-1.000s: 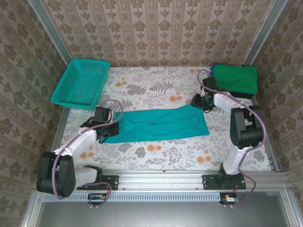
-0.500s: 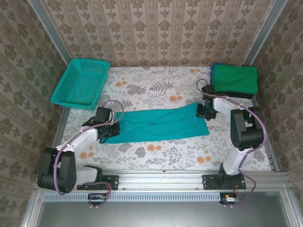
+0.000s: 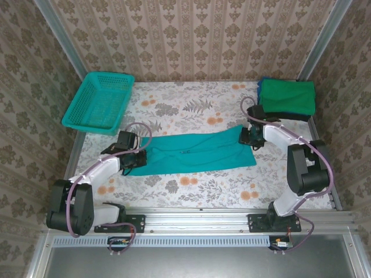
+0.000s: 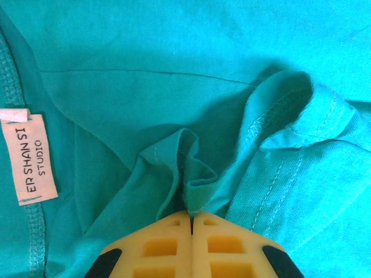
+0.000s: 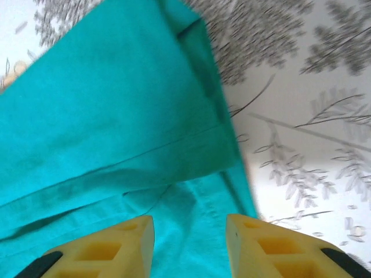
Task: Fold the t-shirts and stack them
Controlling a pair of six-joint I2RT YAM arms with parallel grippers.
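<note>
teal t-shirt [image 3: 194, 152], laid as a long strip across the middle of the table [image 3: 191, 110]. left gripper [image 4: 191, 215] pinched tight on a fold of its cloth at the left end; right gripper [image 5: 189, 229] parted over the right end. green t-shirt [image 3: 288, 95] folded at the far right corner.

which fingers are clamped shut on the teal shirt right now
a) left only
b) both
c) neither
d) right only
a: in the left wrist view the left fingers are pressed together on a bunched fold of the teal t-shirt, while in the right wrist view the right fingers stand apart over the cloth.
</note>
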